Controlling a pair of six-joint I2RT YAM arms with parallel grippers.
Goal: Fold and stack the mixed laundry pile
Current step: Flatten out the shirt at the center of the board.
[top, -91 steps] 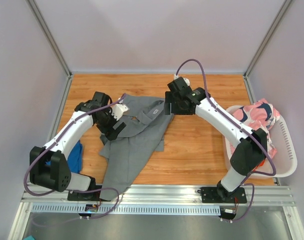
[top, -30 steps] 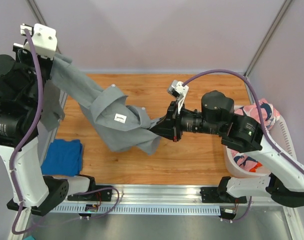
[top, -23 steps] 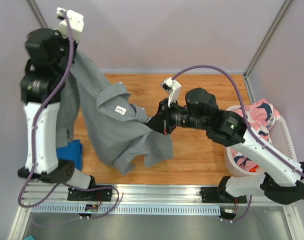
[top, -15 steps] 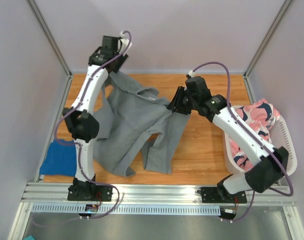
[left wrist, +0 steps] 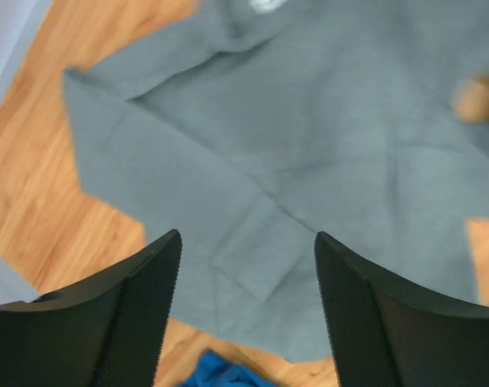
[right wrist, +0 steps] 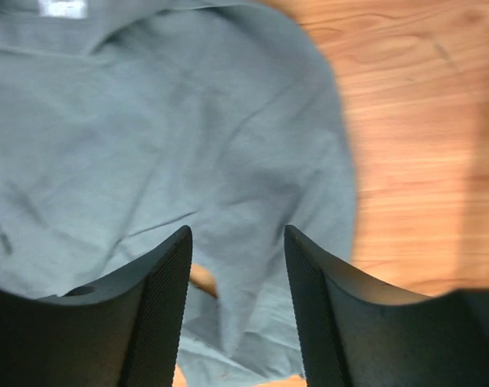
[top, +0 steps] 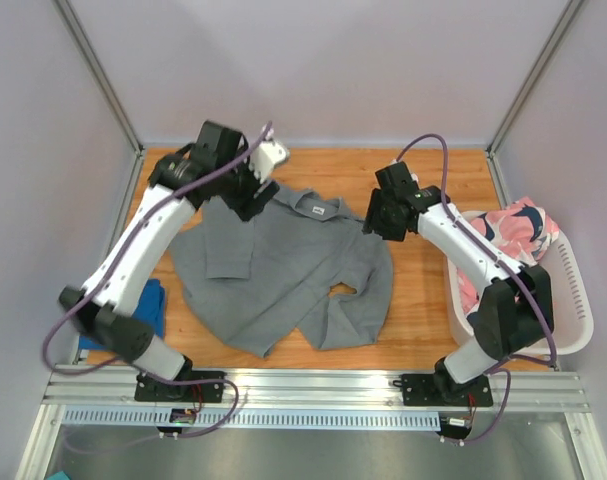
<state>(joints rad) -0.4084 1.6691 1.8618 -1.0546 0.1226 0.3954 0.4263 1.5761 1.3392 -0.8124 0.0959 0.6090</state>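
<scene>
Since a second ago, the long grey garment (top: 283, 270) has dropped from mid-air, where both arms held it stretched between them. It now lies spread on the wooden table (top: 433, 300), collar towards the far wall and its white label showing. Both arms have come down with it and let go.

The left gripper (top: 251, 203) hangs over the garment's far left shoulder. In the left wrist view its fingers (left wrist: 159, 274) stand wide apart with nothing between them, and the grey cloth lies flat below with one sleeve folded inward. The right gripper (top: 371, 222) is over the garment's far right edge. In its own view the jaws are likewise parted and empty, with cloth beneath them and bare wood to one side.

The left arm reaches up from its base and bends over the garment from the left. The right arm stretches diagonally from its base towards the middle of the table.

A bright blue garment (top: 148, 305) lies at the table's left edge, beside the left arm. The pink patterned garment (top: 513, 235) sits in the white basket (top: 575, 300) on the right.
</scene>
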